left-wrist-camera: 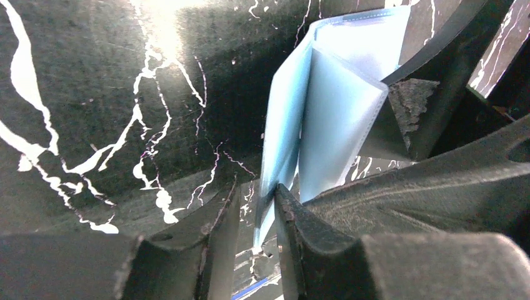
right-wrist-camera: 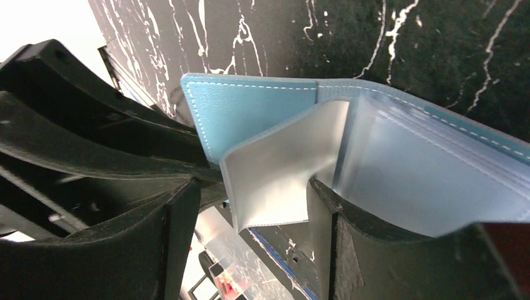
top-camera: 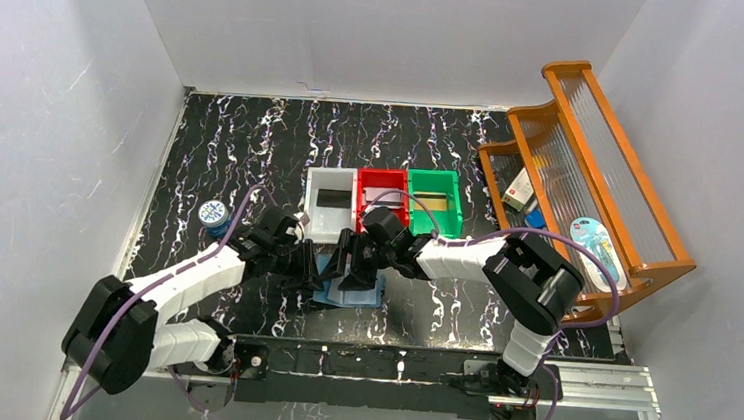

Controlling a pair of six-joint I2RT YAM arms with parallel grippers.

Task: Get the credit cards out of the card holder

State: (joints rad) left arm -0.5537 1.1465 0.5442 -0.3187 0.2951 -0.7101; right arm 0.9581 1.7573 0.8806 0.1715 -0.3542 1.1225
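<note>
Pale-blue stitched card holder [right-wrist-camera: 262, 112], clear pockets

Pale blue card holder [right-wrist-camera: 262, 109] w/ white stitching, black-white marbled table [top-camera: 253, 140]

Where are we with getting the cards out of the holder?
Done: the card holder lies open on the table, clear pockets fanned out. In hand: the left gripper is closing on a pocket edge; the right gripper, jaws apart, straddles another sleeve. Left: no card is visible outside the holder.
</note>
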